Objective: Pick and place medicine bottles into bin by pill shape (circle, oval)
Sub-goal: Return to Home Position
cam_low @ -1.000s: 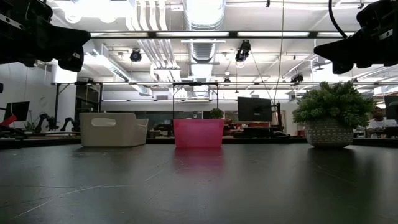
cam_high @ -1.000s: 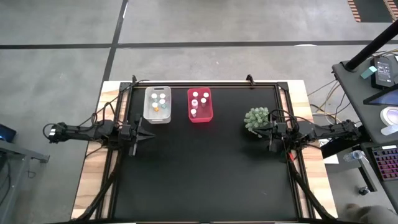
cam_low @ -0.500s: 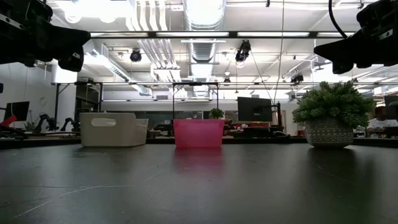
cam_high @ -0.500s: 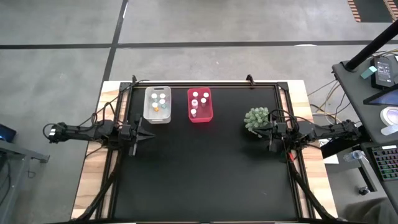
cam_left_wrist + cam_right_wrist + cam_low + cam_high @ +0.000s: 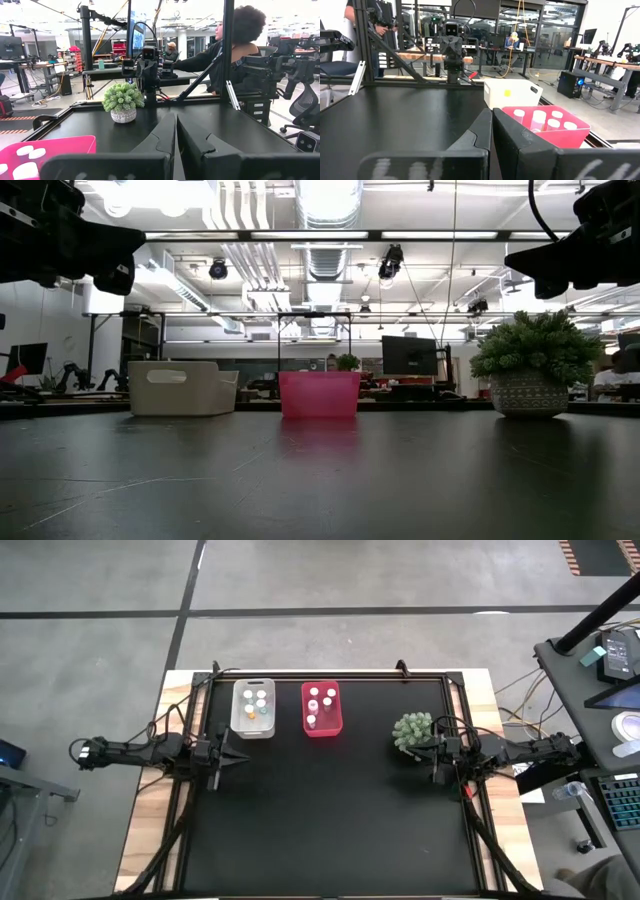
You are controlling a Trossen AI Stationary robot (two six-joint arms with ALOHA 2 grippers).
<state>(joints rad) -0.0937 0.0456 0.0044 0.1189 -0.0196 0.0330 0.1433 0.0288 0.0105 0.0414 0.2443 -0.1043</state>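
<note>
Although done with sorting, should mind any further move. All bottles (image 5: 254,703) inside clear bin (image 5: 254,734) and red bin (image 5: 322,733), upper centre. Clenched and empty, left tool (image 5: 176,116) mid left near clear bin; right tool (image 5: 492,111), same, mid right just beside plant (image 5: 411,730). Could knock either by swinging wide.

Two slim black jointed robot arms, the left arm (image 5: 150,752) at mid-left and the right arm (image 5: 520,750) at mid-right, trail looping dark cables (image 5: 162,726) and end in dark tapered fingers (image 5: 160,140).
</note>
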